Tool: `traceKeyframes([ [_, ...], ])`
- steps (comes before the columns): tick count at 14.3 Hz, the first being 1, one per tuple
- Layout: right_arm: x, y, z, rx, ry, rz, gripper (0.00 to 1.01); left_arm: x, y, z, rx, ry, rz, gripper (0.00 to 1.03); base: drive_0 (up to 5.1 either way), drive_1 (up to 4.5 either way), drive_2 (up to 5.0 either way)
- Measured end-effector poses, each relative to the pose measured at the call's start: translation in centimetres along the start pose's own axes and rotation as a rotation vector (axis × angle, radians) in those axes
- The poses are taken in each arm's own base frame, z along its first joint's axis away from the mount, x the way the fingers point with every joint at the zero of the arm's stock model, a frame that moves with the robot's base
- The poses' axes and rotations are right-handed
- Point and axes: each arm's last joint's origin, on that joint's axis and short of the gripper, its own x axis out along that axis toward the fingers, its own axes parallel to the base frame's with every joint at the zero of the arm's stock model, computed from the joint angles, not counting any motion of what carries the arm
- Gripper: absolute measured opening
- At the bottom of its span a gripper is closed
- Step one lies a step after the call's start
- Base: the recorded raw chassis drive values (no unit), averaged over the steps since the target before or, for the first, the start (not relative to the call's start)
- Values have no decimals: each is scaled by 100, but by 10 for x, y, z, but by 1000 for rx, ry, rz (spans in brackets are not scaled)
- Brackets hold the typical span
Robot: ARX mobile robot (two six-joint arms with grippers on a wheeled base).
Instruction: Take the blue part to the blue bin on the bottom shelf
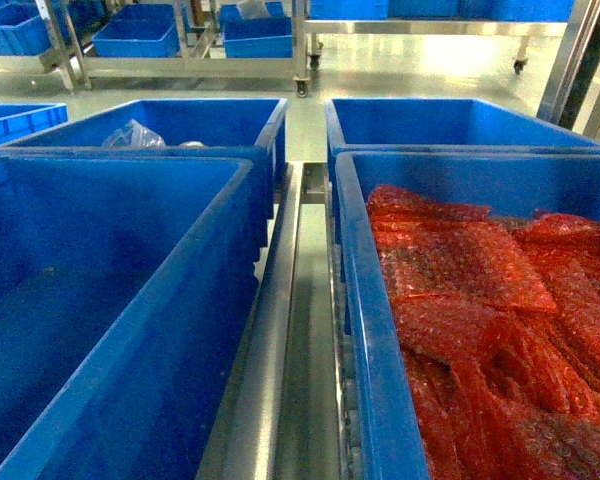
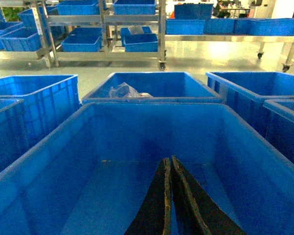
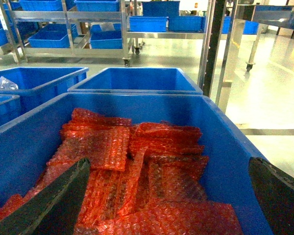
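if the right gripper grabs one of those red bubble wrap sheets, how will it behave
Probably floppy: the red bubble wrap sheets lie creased and draped over each other in the blue bin. Likely very light, being thin and translucent. Overlapping neighbours may drag along, so the wide-open right gripper could lift several.

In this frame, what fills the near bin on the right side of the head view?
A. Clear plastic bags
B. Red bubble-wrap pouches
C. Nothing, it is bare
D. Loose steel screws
B: the near right bin is piled with red bubble-wrap pouches, also seen from the right wrist, where the right gripper hangs wide open above them; the near left bin is the bare one.
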Motion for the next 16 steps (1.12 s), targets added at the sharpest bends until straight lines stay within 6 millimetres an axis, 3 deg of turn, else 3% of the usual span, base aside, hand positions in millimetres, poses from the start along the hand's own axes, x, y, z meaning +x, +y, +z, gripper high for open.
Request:
traceKeyframes([
  [8,0,0,0,0,0,0,98,-9,0,0,0,-3,0,2,0,0,0],
  [10,0,0,0,0,-1,0,98,-19,0,-5,0,32,2,2,0,0,0],
  [16,0,0,0,0,0,0,98,-20,0,-4,3,13,0,2,0,0,0],
])
